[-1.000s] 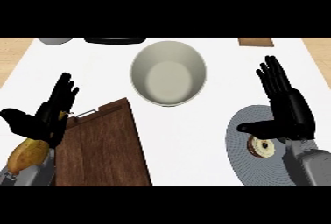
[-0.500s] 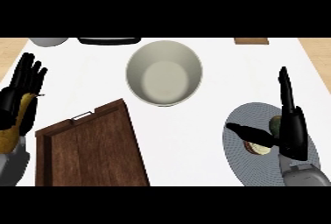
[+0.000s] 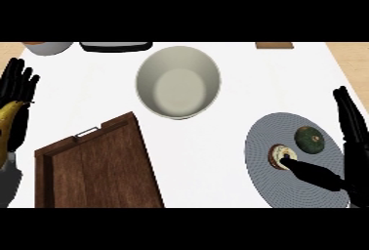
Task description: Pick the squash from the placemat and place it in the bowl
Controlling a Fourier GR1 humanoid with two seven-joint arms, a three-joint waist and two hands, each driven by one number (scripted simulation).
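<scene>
the small dark green round squash (image 3: 311,138) sits on the round grey placemat (image 3: 263,168) at the lower right of the frame. just beside it on the mat lies a small round brown and cream thing (image 3: 278,155), and i cannot tell what it is. the big oval cream bowl (image 3: 178,81) is in the upper middle of the white counter (image 3: 202,161), well apart from the squash, with nothing in it.

the right robot hand (image 3: 351,141) is at the right edge. its fingers are straight and point up, just to the right of the squash. its thumb (image 3: 310,172) sticks out over the mat below the squash. it holds nothing.

the left robot hand (image 3: 17,87) rests open at the upper left edge, fingers up. a dark brown wooden tray (image 3: 93,166) lies at the lower left.

i think the right robot hand is now drawing back to the right, away from the squash. the pick has not been done yet. next, the right robot hand needs to come down around the squash, not the brown thing, and close on it. then it can lift it up and left to the bowl.
</scene>
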